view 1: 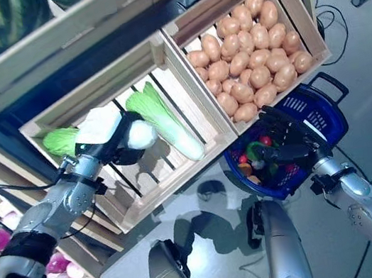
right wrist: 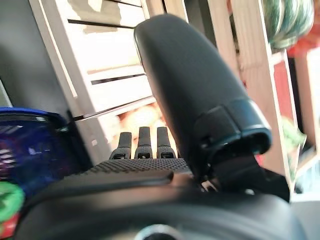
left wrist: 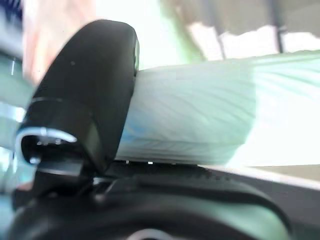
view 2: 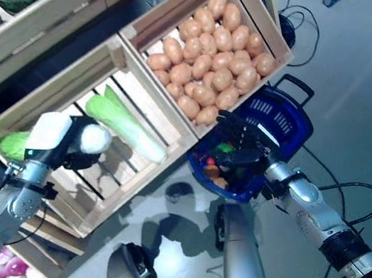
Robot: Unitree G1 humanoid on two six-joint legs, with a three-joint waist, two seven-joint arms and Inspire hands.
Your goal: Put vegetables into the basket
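Observation:
My left hand (view 1: 111, 141) is inside the middle wooden crate (view 1: 180, 64) and is shut on a pale green cabbage (view 1: 64, 140), its white stalk end (view 1: 140, 135) sticking out past the fingers. The left wrist view shows the thumb (left wrist: 85, 90) curled against the pale cabbage (left wrist: 190, 117). A second long green cabbage (view 1: 165, 124) lies in the crate just beside the hand. My right hand (view 1: 283, 138) is open, fingers straight, just above the rim of the blue basket (view 1: 325, 111) on the floor. The basket holds green, red and orange vegetables (view 1: 255, 154).
A wooden stand holds the crates; a crate of potatoes (view 1: 248, 41) sits right above the basket. A lower crate with pink-white round vegetables (view 1: 58, 273) is at the left. Grey floor lies to the right of the basket.

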